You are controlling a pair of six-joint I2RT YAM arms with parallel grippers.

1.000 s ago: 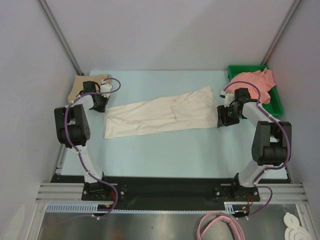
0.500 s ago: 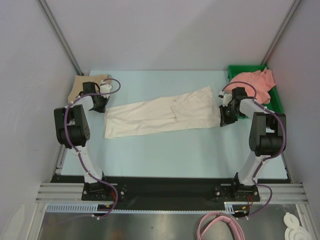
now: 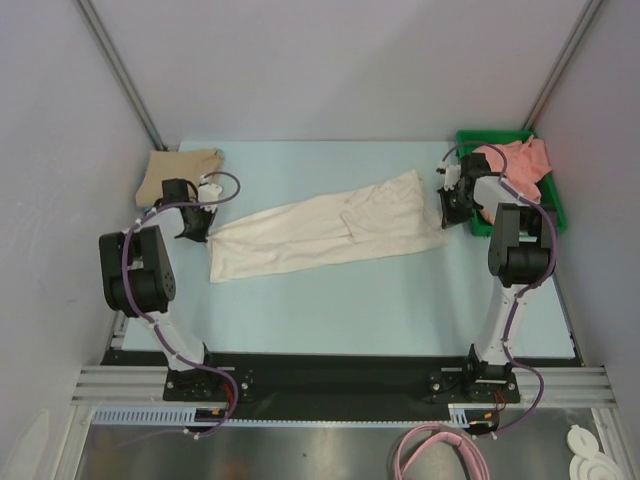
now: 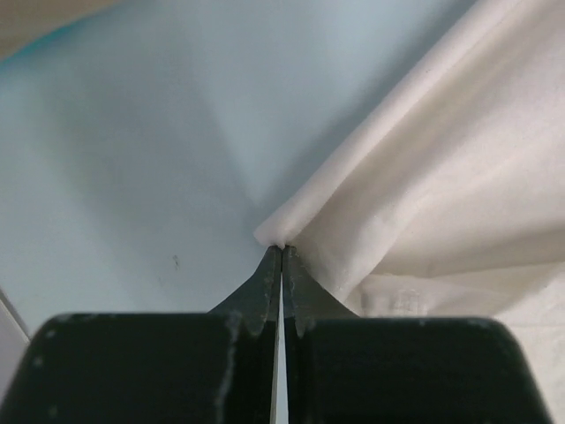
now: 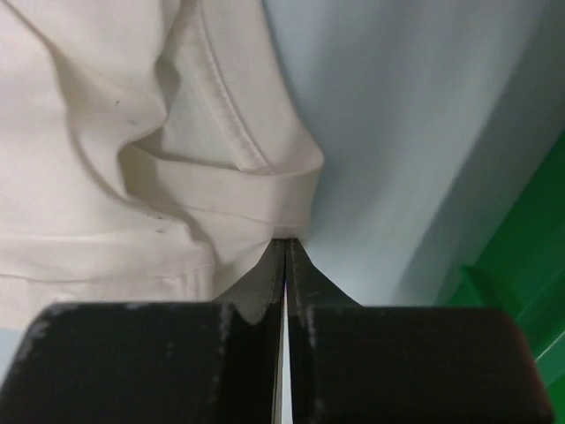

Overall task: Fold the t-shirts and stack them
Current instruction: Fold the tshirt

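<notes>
The cream-white t-shirt [image 3: 320, 230] lies stretched in a long band across the light-blue table, left to right. My left gripper [image 3: 204, 228] is shut on its left corner; in the left wrist view the tips [image 4: 281, 248] pinch the point of cream cloth [image 4: 441, 177]. At the other end my right gripper [image 3: 449, 208] is shut on the folded hem, and the right wrist view has the tips [image 5: 284, 240] closed under the rolled edge [image 5: 221, 177]. A tan-beige t-shirt [image 3: 180, 168] lies folded at the far left. The salmon-pink t-shirt [image 3: 515, 165] sits heaped in the tray.
A green plastic tray [image 3: 552, 215] stands at the far right corner, right behind my right gripper; its wall [image 5: 530, 265] shows close by in the right wrist view. Grey walls enclose the table [image 3: 330, 300] on three sides.
My right gripper has shut on the cream shirt's right edge and moved toward the far side, next to the tray. The left arm shifted slightly, pulling the left corner with it.
</notes>
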